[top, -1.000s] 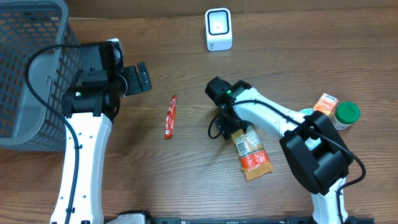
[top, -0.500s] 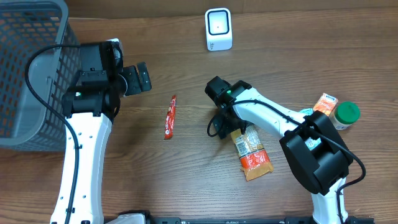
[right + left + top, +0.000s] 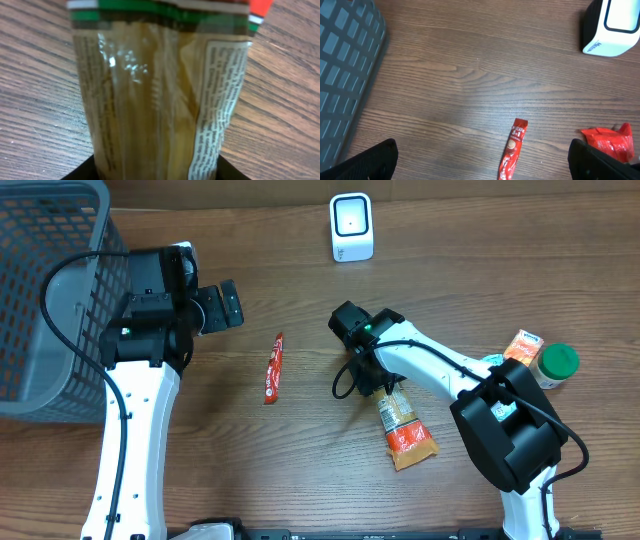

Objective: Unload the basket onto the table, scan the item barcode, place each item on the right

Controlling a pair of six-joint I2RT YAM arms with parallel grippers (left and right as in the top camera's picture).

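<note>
Right hand [image 3: 366, 380] is down on the top end of the pouch [image 3: 406, 425]. In the wrist view its 2 fingers [image 3: 80, 170] press in on either side, about half closed, so it's gripping it. The pouch lies flat on the table [image 3: 300, 460], mid-right, well below the scanner [image 3: 351, 227]. Left hand [image 3: 220, 307] is wide open and empty, next to the basket [image 3: 45, 290].

Wood table [image 3: 470, 75]: grey basket [image 3: 345, 75] far L, white scanner [image 3: 612, 27] top R corner, red stick sachet [image 3: 512, 150] btm centre, red packet [image 3: 610, 142] at R edge. Left claw [image 3: 484, 167] spread wide.
</note>
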